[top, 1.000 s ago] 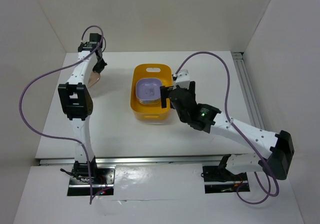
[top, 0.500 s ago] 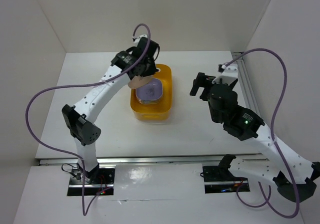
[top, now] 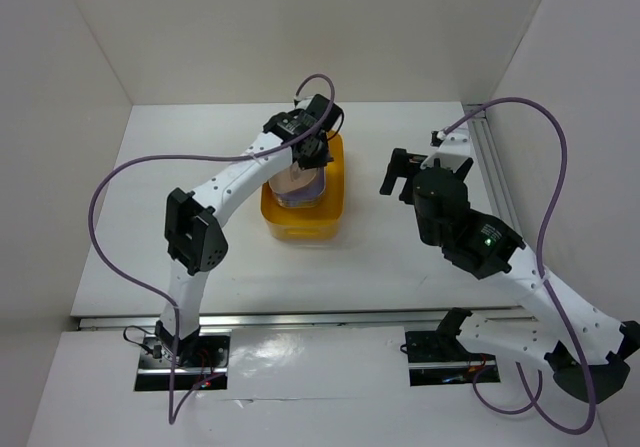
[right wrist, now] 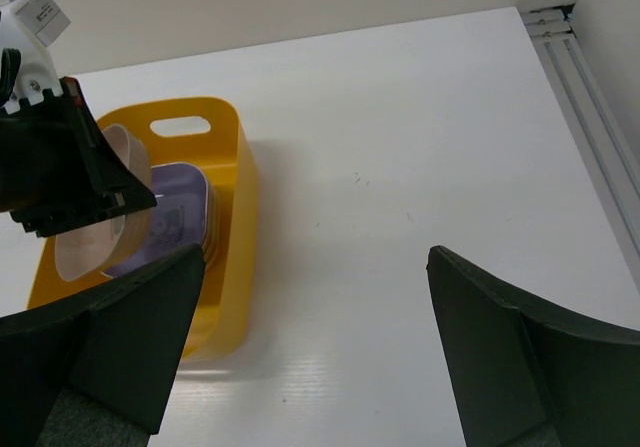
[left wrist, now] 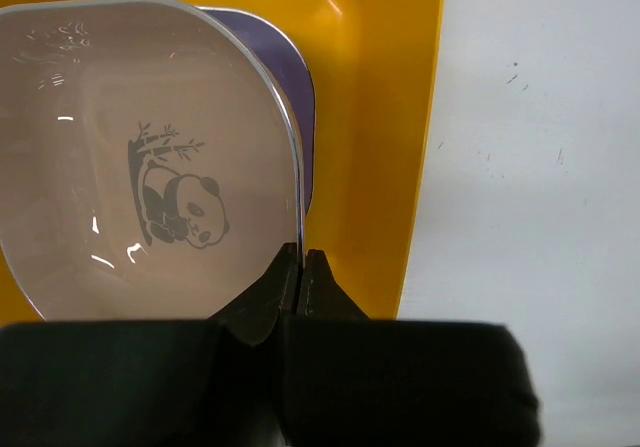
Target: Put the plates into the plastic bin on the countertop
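The yellow-orange plastic bin [top: 335, 182] stands on the white countertop [top: 400, 257] at the middle. My left gripper [top: 311, 153] is over the bin, shut on the rim of a taupe plate [left wrist: 120, 197] with a panda mark, held tilted above a lavender plate [left wrist: 305, 117] that tops a stack in the bin. In the right wrist view the taupe plate [right wrist: 95, 232] hangs over the lavender plate [right wrist: 170, 222] inside the bin [right wrist: 235, 227]. My right gripper [top: 403, 175] is open and empty, to the right of the bin, above bare countertop.
A metal rail [top: 495, 177] runs along the countertop's right edge, also in the right wrist view [right wrist: 590, 57]. White walls close the back and sides. The bin's handle slot [right wrist: 180, 125] faces the far wall.
My left gripper has carried the taupe plate from the far left to over the bin and raised it a little over the stack. My right arm drew back from the bin to the right.
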{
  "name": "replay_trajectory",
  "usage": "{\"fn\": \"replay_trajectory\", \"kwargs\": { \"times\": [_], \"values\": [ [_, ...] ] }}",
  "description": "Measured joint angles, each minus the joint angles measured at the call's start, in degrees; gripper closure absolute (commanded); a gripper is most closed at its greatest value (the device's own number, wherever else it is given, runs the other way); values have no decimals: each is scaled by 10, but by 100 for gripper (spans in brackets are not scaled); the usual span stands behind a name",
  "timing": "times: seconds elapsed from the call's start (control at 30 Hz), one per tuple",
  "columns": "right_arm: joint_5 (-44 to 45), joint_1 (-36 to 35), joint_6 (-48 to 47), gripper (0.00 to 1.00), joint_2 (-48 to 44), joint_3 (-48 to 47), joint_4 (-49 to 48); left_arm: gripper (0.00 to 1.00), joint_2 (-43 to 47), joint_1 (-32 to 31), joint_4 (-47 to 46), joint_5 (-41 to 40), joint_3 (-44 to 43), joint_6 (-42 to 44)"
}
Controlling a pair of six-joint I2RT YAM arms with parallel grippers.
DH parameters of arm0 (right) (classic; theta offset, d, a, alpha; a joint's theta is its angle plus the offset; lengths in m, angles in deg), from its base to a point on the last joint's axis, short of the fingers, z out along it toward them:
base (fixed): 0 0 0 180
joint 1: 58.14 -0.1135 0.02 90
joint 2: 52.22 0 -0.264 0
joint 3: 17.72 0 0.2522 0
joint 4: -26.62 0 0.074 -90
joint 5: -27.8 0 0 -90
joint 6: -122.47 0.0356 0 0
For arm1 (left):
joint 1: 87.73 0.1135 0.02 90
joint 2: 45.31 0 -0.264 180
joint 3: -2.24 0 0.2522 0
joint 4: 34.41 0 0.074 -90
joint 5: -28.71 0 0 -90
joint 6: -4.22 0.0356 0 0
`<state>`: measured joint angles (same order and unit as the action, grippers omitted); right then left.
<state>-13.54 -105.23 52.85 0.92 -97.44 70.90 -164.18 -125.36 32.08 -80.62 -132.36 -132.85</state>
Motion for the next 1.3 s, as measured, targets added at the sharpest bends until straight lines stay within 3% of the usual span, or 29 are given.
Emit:
{"fn": "replay_trajectory", "kwargs": {
  "times": [0.13, 0.17, 0.3, 0.43, 0.57, 0.77, 0.93, 1.3],
  "values": [
    [-5, 0, 1, 0, 2, 3, -2, 56, -6, 13, -13, 11, 0, 10],
    [-8, 0, 2, 0, 2, 5, -2, 30, -8, 15, -15, 12, 0, 12],
    [-21, 0, 2, 0, 10, 9, -3, 8, -18, 23, -22, 14, 0, 24],
    [-31, 0, 2, 0, 21, 9, -4, 3, -13, 19, -26, 14, 1, 37],
    [-35, 3, 1, 0, 32, 9, -4, 0, 49, -6, -34, -9, 60, 49],
    [-43, 8, 3, 0, 40, 9, 7, 0, 280, -67, -47, -63, 235, 52],
    [-50, 10, 12, 0, 9, 8, 37, 0, 480, -79, -46, -124, 361, 47],
    [-63, 14, 44, 0, -101, 10, 129, 0, 764, -79, 29, -172, 569, 5]
  ]
}}
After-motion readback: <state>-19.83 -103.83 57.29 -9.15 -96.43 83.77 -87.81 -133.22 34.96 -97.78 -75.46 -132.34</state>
